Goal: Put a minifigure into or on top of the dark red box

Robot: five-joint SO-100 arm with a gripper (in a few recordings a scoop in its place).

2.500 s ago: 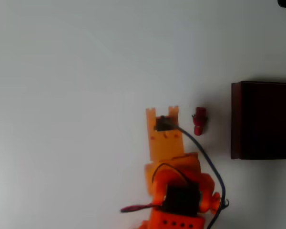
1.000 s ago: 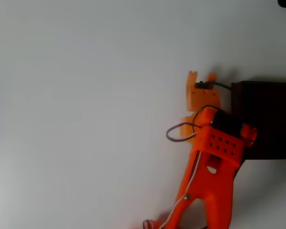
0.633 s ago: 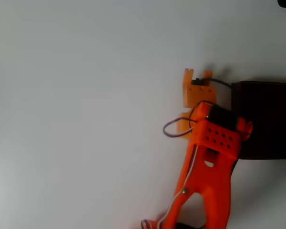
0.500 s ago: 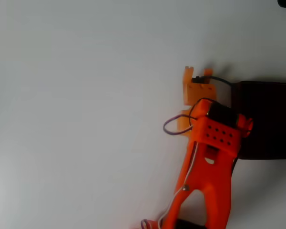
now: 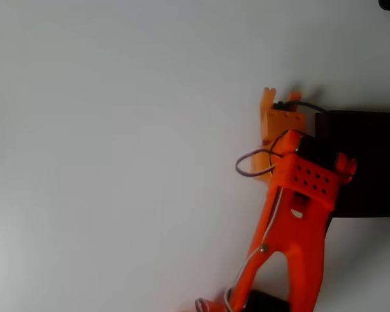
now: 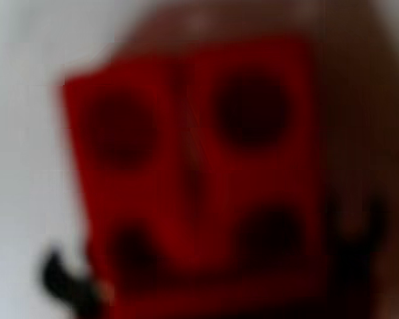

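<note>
The gripper [image 5: 277,104] sits just beside the box's [image 5: 370,162] upper left corner, near the bench's [image 5: 117,162] right edge. The minifigure [image 6: 199,179], blurred, looms before the wrist camera; whether the jaws clamp it cannot be told.

A plain test bench, by the look of it: a bare white tabletop [image 5: 117,143] under an orange 3D-printed arm [image 5: 292,240] with loose wiring [image 5: 250,166].

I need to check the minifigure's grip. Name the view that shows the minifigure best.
The wrist view: the minifigure sits blurred, very close to the lens, its red underside with dark round holes facing it. In the overhead view the orange arm covers where it would be.
</note>
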